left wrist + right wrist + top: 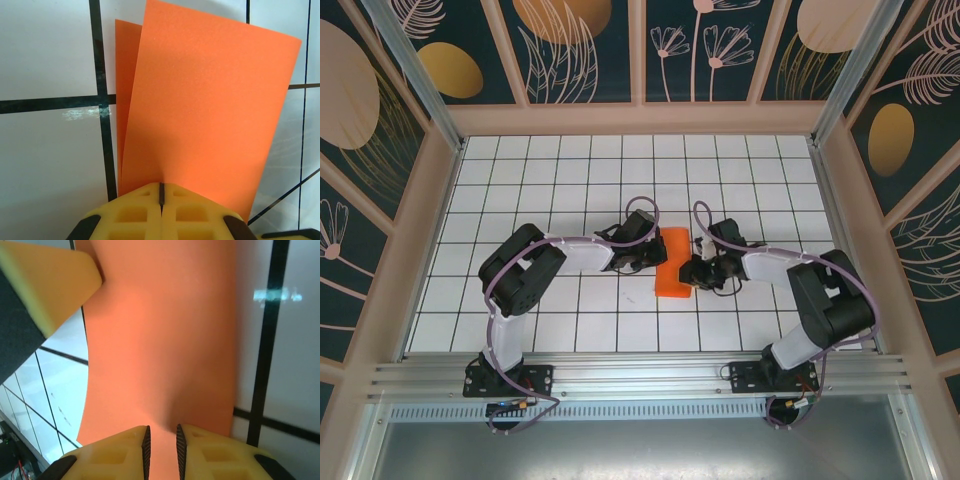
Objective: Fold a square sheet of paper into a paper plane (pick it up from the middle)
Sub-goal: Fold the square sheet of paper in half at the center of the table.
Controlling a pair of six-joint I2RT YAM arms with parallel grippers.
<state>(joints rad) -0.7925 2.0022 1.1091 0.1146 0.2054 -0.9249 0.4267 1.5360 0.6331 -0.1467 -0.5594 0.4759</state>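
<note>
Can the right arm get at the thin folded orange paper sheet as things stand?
Probably yes: the right gripper sits at the edge of the orange paper sheet, jaws apart, nothing blocking.

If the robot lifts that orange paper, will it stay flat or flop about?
Probably floppy: the square sheet of paper curves and its two layers gape where the left gripper pinches one edge. Likely very light and easily creased, since it looks thin.
</note>
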